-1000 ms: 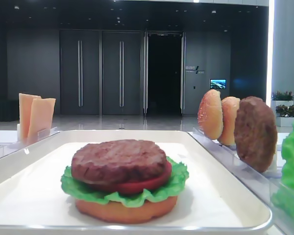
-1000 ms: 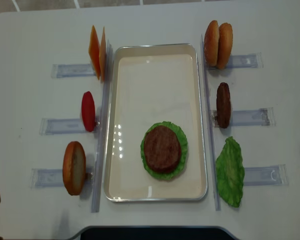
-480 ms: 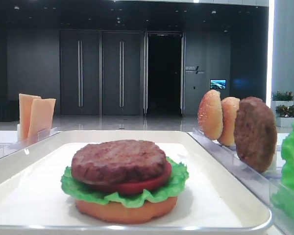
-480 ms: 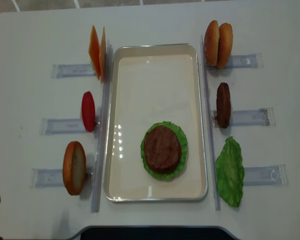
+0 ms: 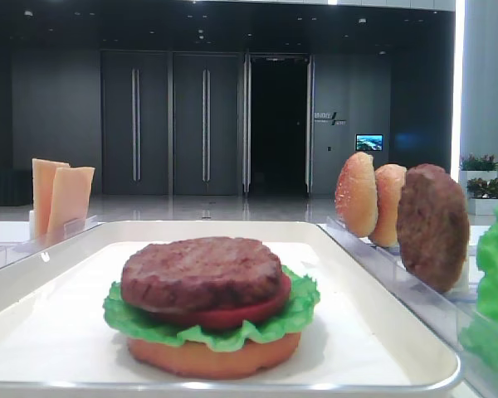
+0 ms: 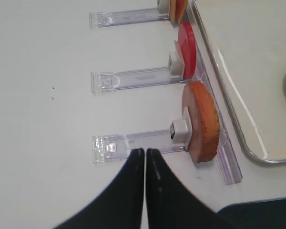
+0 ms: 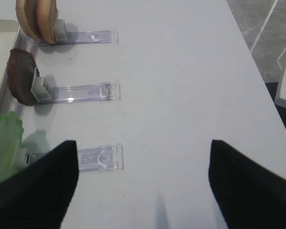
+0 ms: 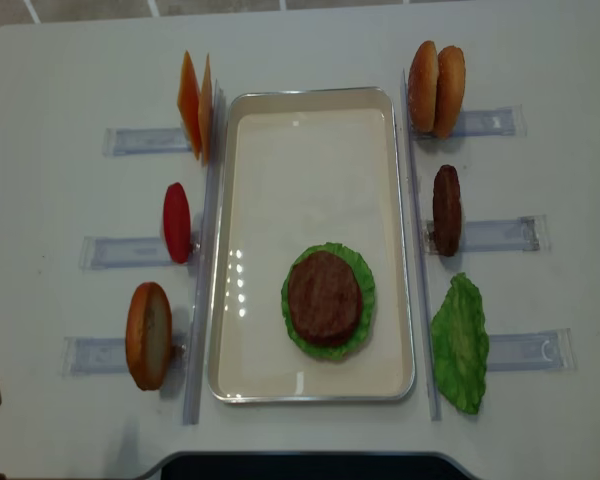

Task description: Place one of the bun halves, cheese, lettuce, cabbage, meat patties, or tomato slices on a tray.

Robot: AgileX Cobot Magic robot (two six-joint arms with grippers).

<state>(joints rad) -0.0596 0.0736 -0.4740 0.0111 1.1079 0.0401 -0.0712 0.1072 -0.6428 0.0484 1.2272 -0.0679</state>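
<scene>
**Both hands idle, stack on tray**

The left hand (image 6: 145, 155) is clenched empty above the surface (image 8: 70, 70), near an upright bun half (image 6: 201, 121). The right hand (image 7: 143, 157) is spread wide, grasping nothing. A patty-topped stack (image 8: 326, 298) sits near the tray's (image 8: 250, 230) near edge.

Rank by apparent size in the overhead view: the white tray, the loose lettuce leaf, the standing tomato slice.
1. The tray, by far the largest.
2. The loose lettuce leaf.
3. The tomato slice, seen edge-on in its holder, so it looks narrower than its full face would.
</scene>
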